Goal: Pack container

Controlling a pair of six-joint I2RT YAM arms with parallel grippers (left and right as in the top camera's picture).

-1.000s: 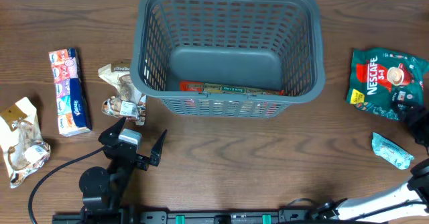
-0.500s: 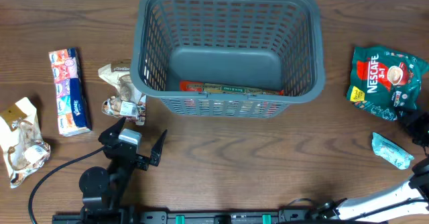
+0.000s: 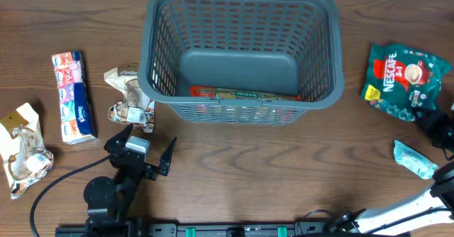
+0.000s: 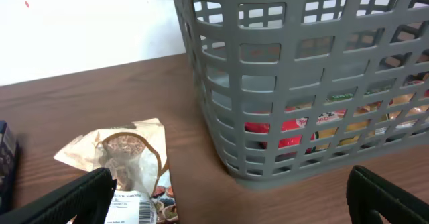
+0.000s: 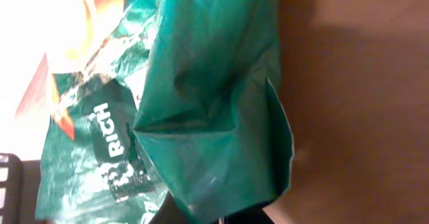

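The container, a big grey basket with holes in its sides, sits at the back of the table, in the middle. From above, I see a cream and brown packet far to the left. Next comes a pink and blue pack, with the name Kleenex on it. A crinkly brown snack packet lies just beside the basket's left side. My left claw is spread wide and holds nothing. Its own camera shows more than the top view does: a white sticker with black bars on that snack packet, and, through the holes, the red and yellow of a flat packet inside the basket, by the near wall. On the right, the green bag says NESCAFE 3in1. My right claw is pressed together on the bag's bottom edge. Its camera sees only the bag up close, with the word RICH. A small teal packet lies near the front.
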